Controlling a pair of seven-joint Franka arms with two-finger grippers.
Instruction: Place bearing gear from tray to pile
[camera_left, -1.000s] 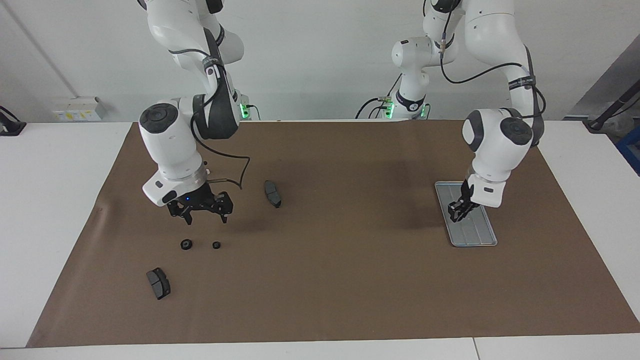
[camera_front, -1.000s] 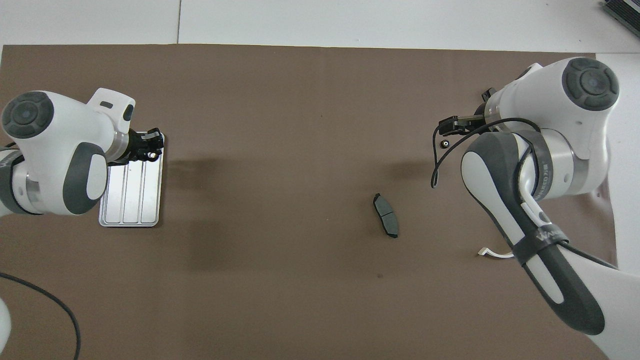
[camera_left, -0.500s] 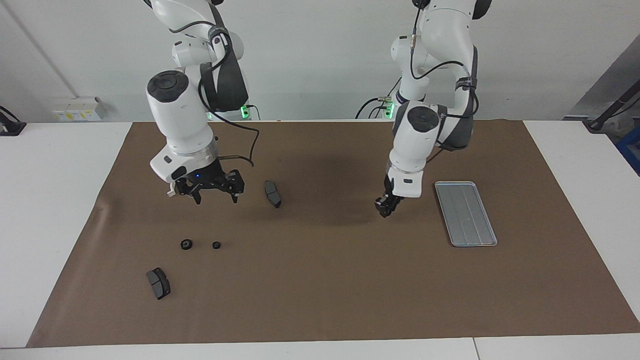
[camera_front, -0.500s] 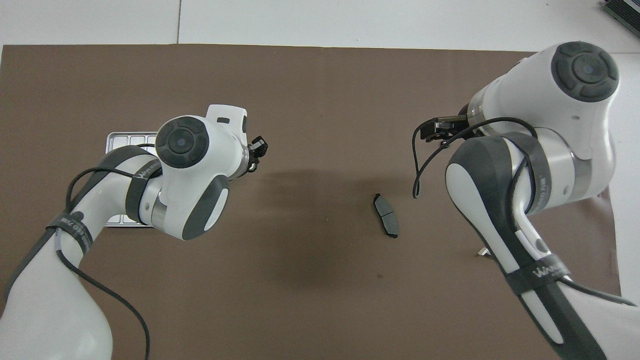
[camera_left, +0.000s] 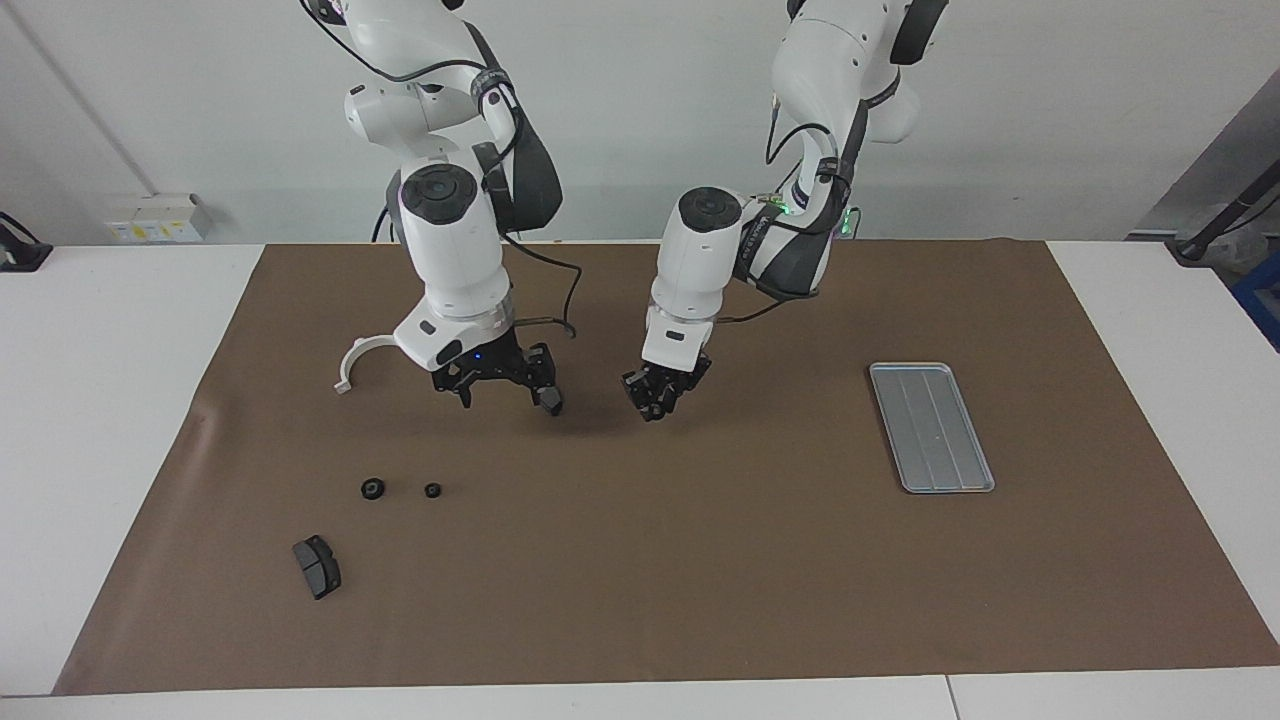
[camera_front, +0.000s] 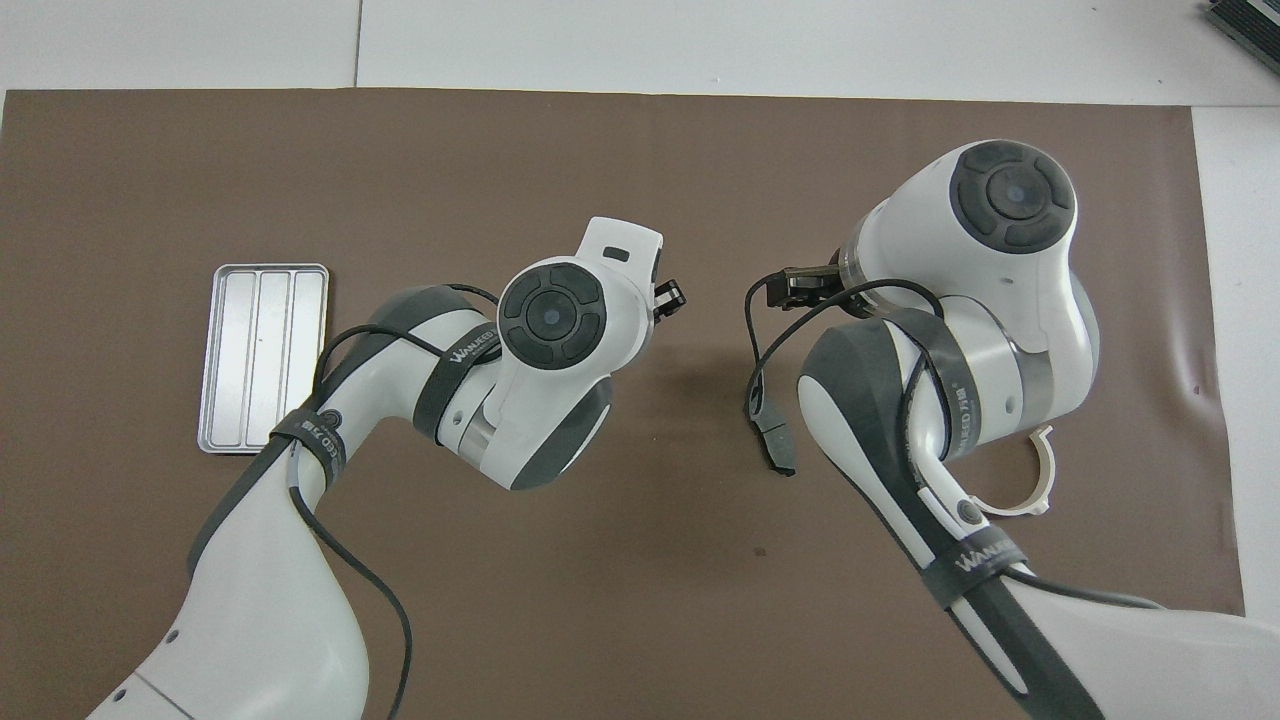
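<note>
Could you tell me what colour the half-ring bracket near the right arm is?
The half-ring bracket is white, clearest in the facing view against the brown mat.

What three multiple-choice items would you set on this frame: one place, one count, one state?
1. Where does the tray lie?
A. toward the left arm's end of the table
B. toward the right arm's end
C. mid-table, under both grippers

2. How many small black gears lie loose on the table in the facing view?
A. one
B. two
C. four

3. What state is the right gripper in?
A. shut on a gear
B. shut, fingertips together
C. open

Key:
1 A, since the tray sits on the side of the left arm's base.
2 B, since two gears lie side by side.
3 C, since its fingertips stand well apart with nothing between them.
</note>
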